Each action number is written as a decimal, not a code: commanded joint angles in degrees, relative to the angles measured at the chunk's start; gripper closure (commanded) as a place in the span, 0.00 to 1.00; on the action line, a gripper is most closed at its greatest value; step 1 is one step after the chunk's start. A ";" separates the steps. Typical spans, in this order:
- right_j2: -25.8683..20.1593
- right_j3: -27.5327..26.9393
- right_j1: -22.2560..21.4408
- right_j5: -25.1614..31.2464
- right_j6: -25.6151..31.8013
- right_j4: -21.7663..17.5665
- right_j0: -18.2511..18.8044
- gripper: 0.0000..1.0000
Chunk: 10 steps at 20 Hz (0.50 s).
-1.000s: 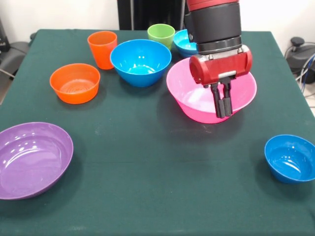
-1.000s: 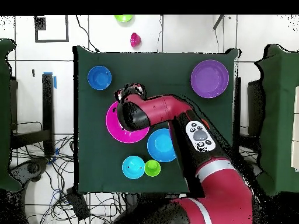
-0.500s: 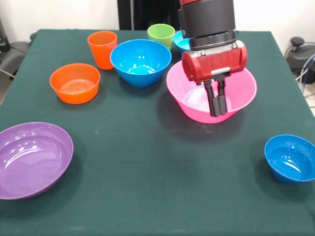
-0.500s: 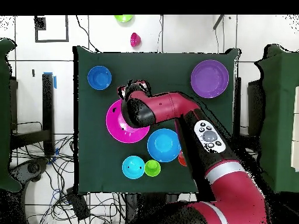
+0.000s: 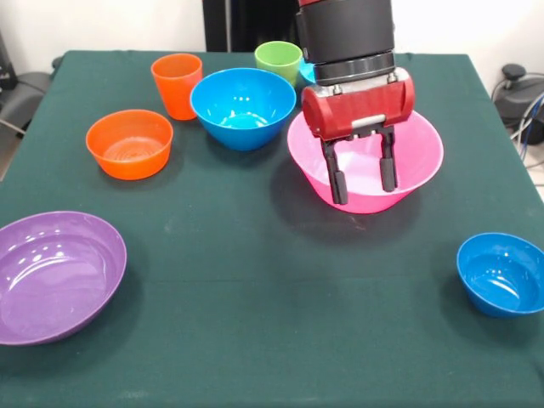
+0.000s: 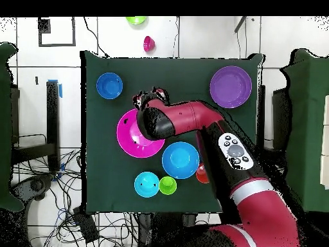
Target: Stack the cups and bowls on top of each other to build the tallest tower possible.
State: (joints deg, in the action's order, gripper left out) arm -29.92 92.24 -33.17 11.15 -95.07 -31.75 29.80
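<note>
The claw (image 5: 364, 180) hangs over the near rim of the pink bowl (image 5: 421, 157), fingers spread apart and empty. No stacking has been done: every piece sits singly on the green tabletop (image 5: 255, 297).

In the front view:
- Blue bowl (image 5: 243, 107): just left of the pink bowl.
- Orange cup (image 5: 177, 85) and green cup (image 5: 278, 61): behind the blue bowl.
- Orange bowl (image 5: 129, 143): further left.
- Purple bowl (image 5: 55, 276): near left corner.
- Dark blue bowl (image 5: 501, 274): near right edge.
- Cyan bowl (image 6: 146, 184): beside the green cup, seen clearly in the overhead view.
</note>
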 commanded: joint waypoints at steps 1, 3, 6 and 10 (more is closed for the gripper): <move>-0.92 1.46 -1.96 12.18 6.03 -1.78 -0.95 0.00; -2.40 2.05 -4.02 14.98 7.63 -0.66 0.33 0.00; -6.18 4.59 -8.13 19.05 9.62 2.47 3.64 0.00; -10.12 7.29 -12.75 26.70 12.92 6.20 7.39 0.00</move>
State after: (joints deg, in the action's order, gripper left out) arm -34.17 94.98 -39.81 24.15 -95.07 -28.39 33.79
